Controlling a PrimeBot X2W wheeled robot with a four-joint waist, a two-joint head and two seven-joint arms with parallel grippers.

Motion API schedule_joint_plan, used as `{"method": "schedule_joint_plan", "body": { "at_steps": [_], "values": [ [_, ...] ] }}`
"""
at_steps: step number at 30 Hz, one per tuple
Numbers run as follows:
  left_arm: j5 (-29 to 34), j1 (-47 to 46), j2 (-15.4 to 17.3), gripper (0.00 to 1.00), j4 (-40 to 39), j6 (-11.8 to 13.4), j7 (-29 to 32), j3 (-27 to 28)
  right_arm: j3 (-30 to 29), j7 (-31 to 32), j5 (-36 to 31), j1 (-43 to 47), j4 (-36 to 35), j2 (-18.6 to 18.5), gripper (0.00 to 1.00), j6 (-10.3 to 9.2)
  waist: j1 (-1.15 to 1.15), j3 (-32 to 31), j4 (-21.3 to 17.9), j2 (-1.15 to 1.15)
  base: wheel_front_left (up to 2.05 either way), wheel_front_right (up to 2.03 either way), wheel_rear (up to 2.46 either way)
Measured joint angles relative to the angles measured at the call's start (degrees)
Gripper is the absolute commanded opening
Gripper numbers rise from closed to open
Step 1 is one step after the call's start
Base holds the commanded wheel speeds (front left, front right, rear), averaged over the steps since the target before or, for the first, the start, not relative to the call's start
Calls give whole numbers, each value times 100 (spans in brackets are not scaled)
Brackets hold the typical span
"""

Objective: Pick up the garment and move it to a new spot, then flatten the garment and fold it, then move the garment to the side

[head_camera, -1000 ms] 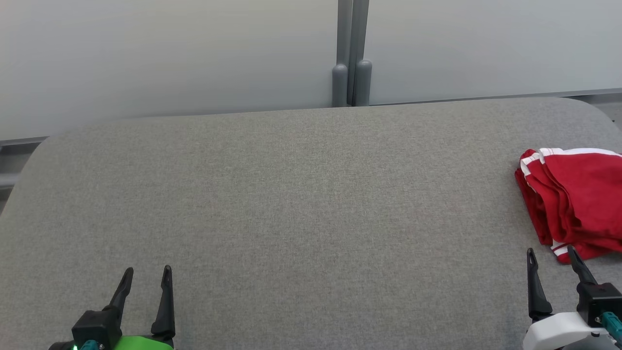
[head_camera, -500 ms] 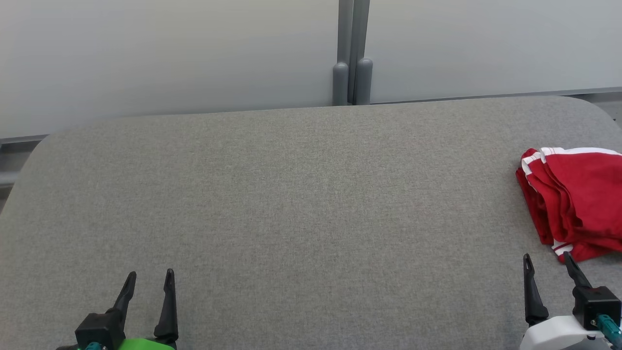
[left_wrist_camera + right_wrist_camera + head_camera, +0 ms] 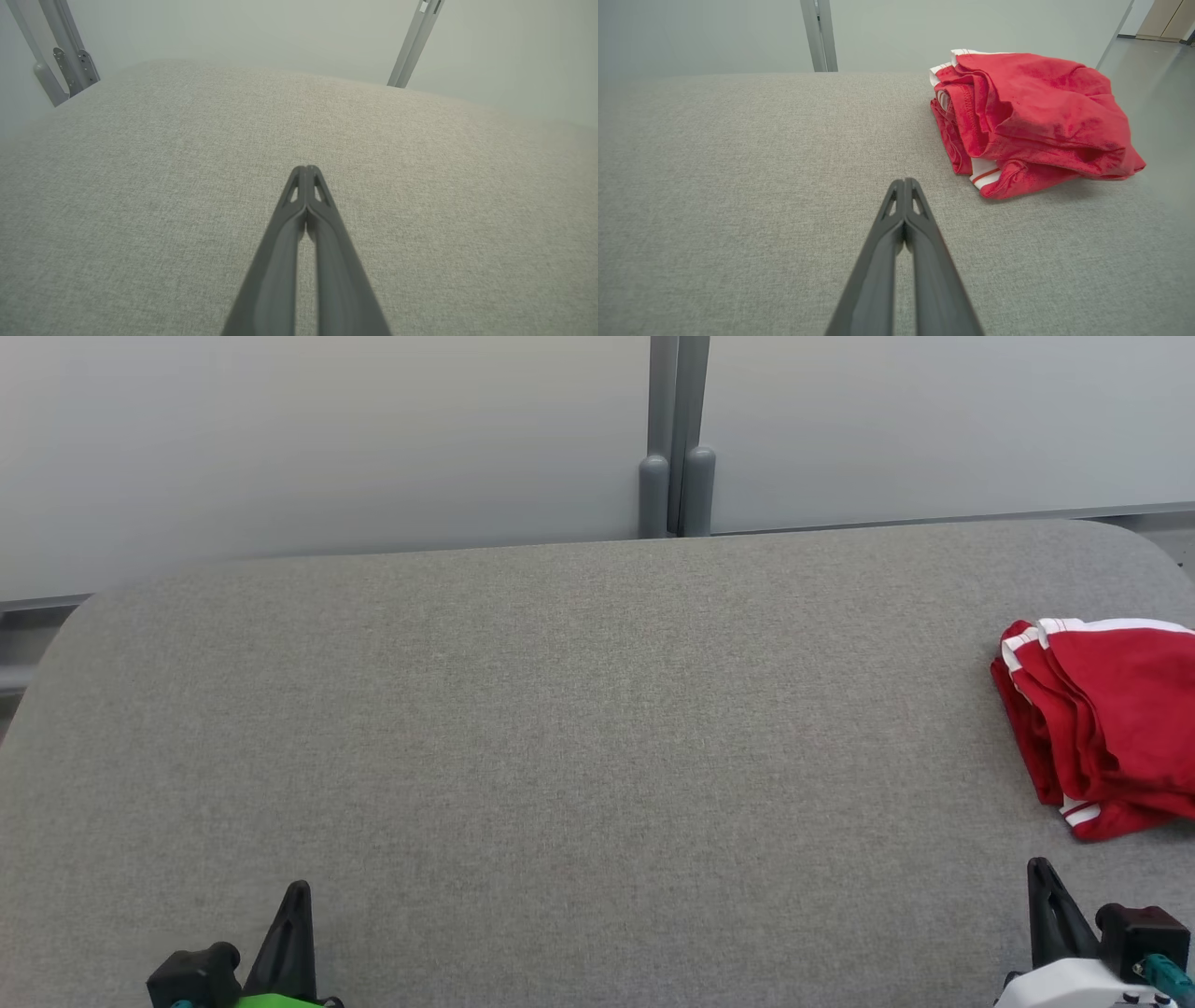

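Garment [image 3: 1111, 728], seemingly folded, lies on table [image 3: 560, 756] near clenched right pincer [image 3: 904, 183]; left pincer [image 3: 306, 170] clenched.

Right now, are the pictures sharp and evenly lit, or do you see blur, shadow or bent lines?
Head view: even, soft light, sharp; the red garment is cut by the right edge. Left wrist view: the wide lens bows the table edge, far wall hazy. Right wrist view: a soft shadow lies under the garment.

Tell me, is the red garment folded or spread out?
Folded, roughly: the red garment sits as a compact bundle of stacked layers on the grey table.
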Motion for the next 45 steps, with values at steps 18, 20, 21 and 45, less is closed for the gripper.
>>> {"method": "schedule_joint_plan", "body": {
  "at_steps": [18, 20, 21, 45],
  "values": [
    [-1777, -126, -76, 0, -109, 0, 453, 167, 189, 416, 2240, -185, -68, -19, 0, -1, 0, 12, -15, 0, 0, 0, 0],
    [-1973, -160, -81, 0, -123, 0, 491, 185, 207, 468, 2468, -208, -73, -22, 0, -1, 0, 13, -16, 0, 0, 0, 0],
    [-2048, -169, -85, 0, -130, 0, 523, 192, 214, 487, 2565, -227, -77, -24, 0, -1, 0, 14, -17, 0, 0, 0, 0],
    [-3857, -401, -145, 0, -265, -25, 987, 377, 369, 973, 4841, -525, -114, -69, 0, -2, 0, 30, -35, 0, 0, 0, 0]
  ]
}}
